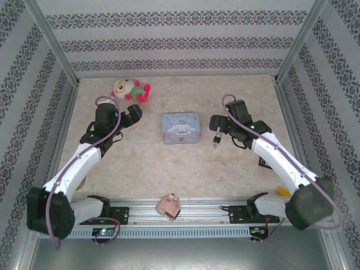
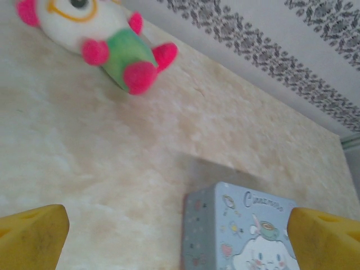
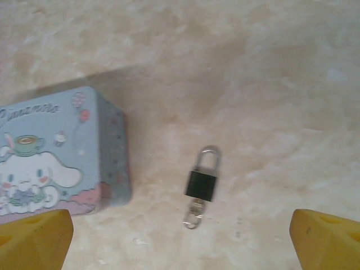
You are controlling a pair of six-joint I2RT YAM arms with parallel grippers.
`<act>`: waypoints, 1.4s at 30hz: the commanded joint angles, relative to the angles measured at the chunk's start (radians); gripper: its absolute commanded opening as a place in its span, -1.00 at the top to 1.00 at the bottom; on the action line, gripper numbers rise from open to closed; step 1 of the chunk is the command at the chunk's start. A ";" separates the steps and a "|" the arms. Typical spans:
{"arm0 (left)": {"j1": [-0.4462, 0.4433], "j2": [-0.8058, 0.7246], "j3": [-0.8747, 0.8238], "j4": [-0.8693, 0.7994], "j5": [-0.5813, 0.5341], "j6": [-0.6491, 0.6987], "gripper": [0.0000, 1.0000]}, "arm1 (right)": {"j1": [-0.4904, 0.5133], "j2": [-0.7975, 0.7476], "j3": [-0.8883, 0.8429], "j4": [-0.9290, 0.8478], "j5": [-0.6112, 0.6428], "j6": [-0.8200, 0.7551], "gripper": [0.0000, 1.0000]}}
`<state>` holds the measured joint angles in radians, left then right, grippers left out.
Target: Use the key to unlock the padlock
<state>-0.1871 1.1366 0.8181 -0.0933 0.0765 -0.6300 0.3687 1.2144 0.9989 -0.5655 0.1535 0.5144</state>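
padlock (image 3: 201,184) right of tin (image 1: 180,127) | toy (image 1: 130,90) behind tin, left — block (image 1: 169,205) at near edge

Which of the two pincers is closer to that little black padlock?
The right. Its pincer hangs right by the padlock, fingers spread. The left pincer is on the far side of the tin, near the plush toy.

On the table I count 1 padlock (image 3: 201,184), 1 silvery key (image 3: 194,215), 1 pale blue cartoon tin (image 1: 180,127), 1 plush toy (image 1: 130,89) and 1 pink blocky object (image 1: 169,205). That makes 5 loose things, each kind appearing just 1 time. My own grippers number 2: the left gripper (image 1: 133,116) and the right gripper (image 1: 218,125).
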 commanded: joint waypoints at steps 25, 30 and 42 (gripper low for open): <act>0.187 -0.123 -0.386 0.399 -0.331 0.460 -0.98 | -0.211 -0.576 -0.453 0.211 0.246 -0.074 -0.96; 0.215 -0.030 -0.409 0.540 -0.259 0.543 -0.98 | -0.213 -0.606 -0.569 0.417 0.287 -0.130 -0.96; 0.230 0.086 -0.532 0.958 -0.127 0.662 -0.98 | -0.213 -0.669 -0.818 0.862 0.227 -0.312 -0.96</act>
<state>0.0284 1.2198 0.2871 0.7097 -0.1032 -0.0177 0.1654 0.5602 0.1917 0.1535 0.3805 0.2722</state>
